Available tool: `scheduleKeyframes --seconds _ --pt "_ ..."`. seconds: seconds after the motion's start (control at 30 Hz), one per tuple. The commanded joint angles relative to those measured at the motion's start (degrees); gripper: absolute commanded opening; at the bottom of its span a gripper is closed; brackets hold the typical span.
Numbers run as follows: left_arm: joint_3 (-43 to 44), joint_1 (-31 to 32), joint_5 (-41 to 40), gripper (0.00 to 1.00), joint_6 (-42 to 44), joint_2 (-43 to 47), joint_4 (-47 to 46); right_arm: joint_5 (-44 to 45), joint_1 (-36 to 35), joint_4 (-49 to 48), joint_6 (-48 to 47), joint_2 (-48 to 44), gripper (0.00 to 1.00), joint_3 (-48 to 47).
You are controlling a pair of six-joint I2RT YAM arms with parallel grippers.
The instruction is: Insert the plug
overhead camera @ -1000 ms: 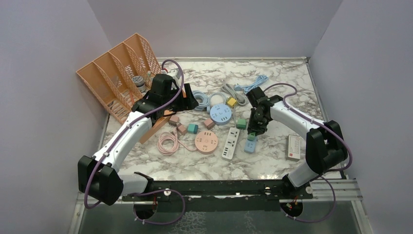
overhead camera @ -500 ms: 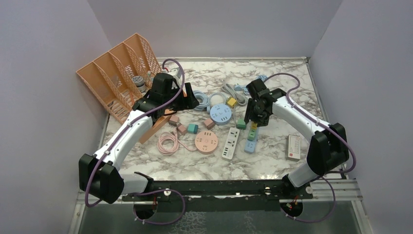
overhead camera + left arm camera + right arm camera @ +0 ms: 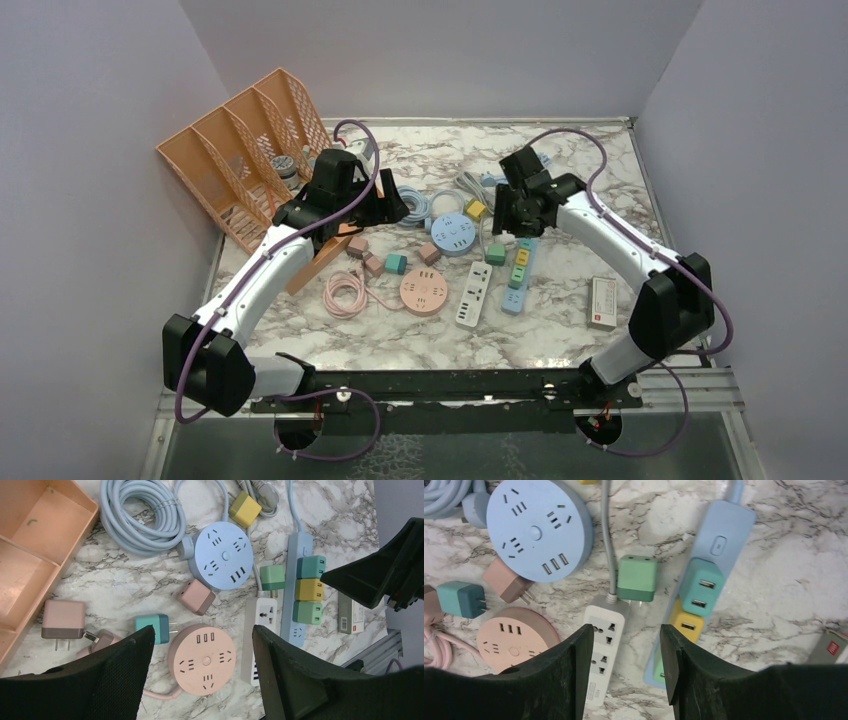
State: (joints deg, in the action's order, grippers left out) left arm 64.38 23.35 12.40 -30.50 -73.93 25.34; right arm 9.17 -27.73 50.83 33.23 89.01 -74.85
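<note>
- Seen from above, the right end effector (image 3: 506, 226) hangs over the middle of the marble table (image 3: 430, 340). The left end effector (image 3: 385, 212) sits near the orange slotted plastic rack (image 3: 225, 160), well apart from the strips.
- In the left wrist view, its own fingers (image 3: 115, 680) are spread wide around nothing. Below lie a pink round socket hub (image 3: 202, 659) and a long blue power strip (image 3: 299, 542). The strip carries three cube plugs (image 3: 308, 589) in a row and has one free outlet at the end nearer the arms.
- In the right wrist view, those fingers (image 3: 549, 680) are apart and empty as well. Just beyond them a loose green cube plug (image 3: 637, 577) lies on its side, prongs touching the end of a white power strip (image 3: 601, 650). It is probably the one to insert. It looks light, rigid and smooth, so it is likely to skate on the marble. Pinching its two flat sides, clear of the prongs, looks best.
</note>
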Motion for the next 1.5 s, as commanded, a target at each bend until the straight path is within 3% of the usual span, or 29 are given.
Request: scheduleKeyframes --seconds 0.0,0.23,0.67,1.47 --pt "1.1 0.1 0.2 0.74 -0.6 0.2 -0.7 -2.4 -2.3 -5.1 -0.8 5.6 0.50 -1.5" --pt "1.0 0.1 0.8 0.74 -0.8 0.0 -0.6 1.1 -2.5 -4.5 4.4 14.6 0.47 -3.2" --pt "1.0 0.1 0.6 0.74 -0.8 0.0 -0.7 5.7 -2.5 -3.0 7.7 20.7 0.47 -2.3" --pt "0.3 0.2 0.7 0.74 -1.0 0.8 -0.7 6.2 -2.5 -5.2 4.6 20.6 0.57 -1.6"
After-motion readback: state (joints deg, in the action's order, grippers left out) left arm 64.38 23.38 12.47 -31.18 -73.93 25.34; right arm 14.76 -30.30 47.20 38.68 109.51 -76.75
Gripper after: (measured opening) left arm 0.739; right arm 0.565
